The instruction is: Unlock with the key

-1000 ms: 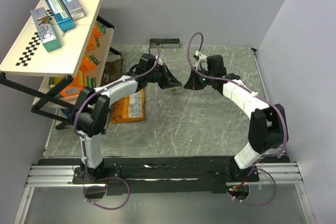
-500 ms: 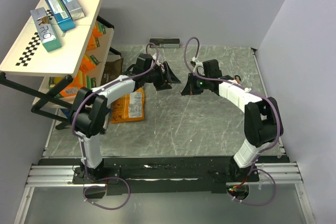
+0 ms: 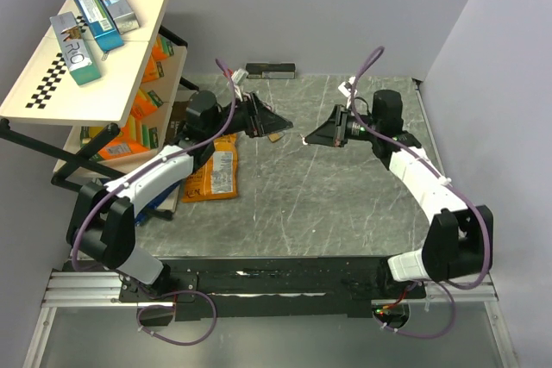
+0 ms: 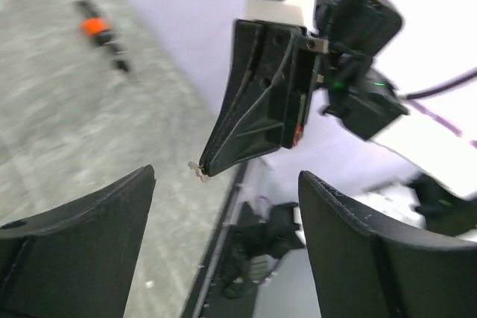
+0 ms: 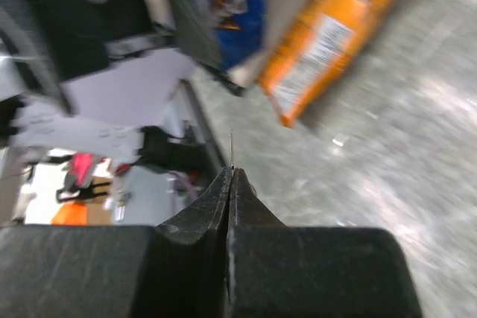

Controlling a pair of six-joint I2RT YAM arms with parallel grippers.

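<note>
Left wrist footage gives the clearest look: the left gripper (image 4: 226,181) is spread wide with nothing between its fingers, and it faces the right gripper (image 4: 206,167), which hangs above the table (image 4: 67,109) with its fingers pressed together to a point. A tiny pale metal piece juts from that point, taken here as the key (image 4: 197,173), though it is too small to make out any head or teeth. From the right wrist, the right gripper (image 5: 231,174) is clenched on it, and only a hair-thin sliver of the key (image 5: 232,150) shows above the tips; everything behind is smeared with blur. Far off on the table lies a long black object with an orange band, unreadable at that size. From the top external camera, the left gripper (image 3: 283,122) and right gripper (image 3: 310,140) point at each other, near but apart.
</note>
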